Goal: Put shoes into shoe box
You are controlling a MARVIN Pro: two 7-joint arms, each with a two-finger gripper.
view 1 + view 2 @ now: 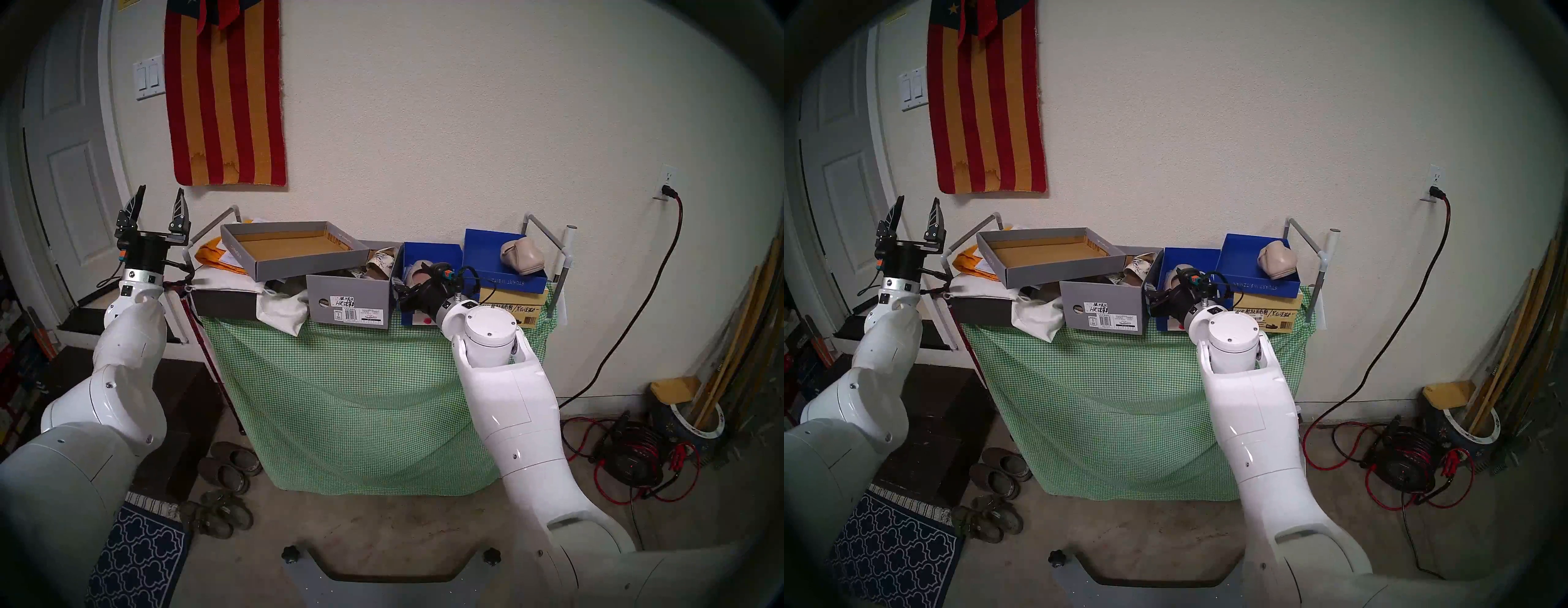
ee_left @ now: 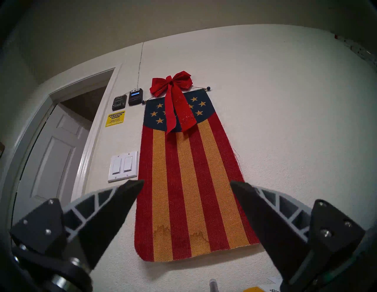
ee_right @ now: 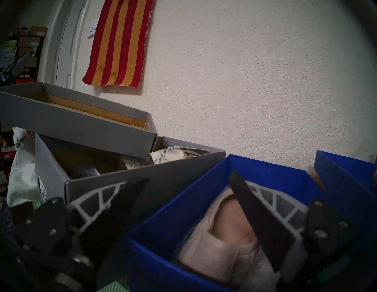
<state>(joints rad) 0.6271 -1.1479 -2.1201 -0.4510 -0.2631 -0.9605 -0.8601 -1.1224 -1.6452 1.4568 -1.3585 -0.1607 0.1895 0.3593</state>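
With one soft beige leather ballet flat lying in the open blue cardboard shoe box, the right end effector hovers wide open and empty astride its 9 o'clock wall, the limp, light shoe probably best pinched at its heel rim.

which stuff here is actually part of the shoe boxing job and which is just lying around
Part of the job:
- beige leather ballet flat on the blue lid
- second beige flat in the open blue shoe box
- snake-print sandal in the grey shoe box
- open right gripper

Lying about:
- dusty slip-ons on the floor
- striped wall banner
- white cloth bag
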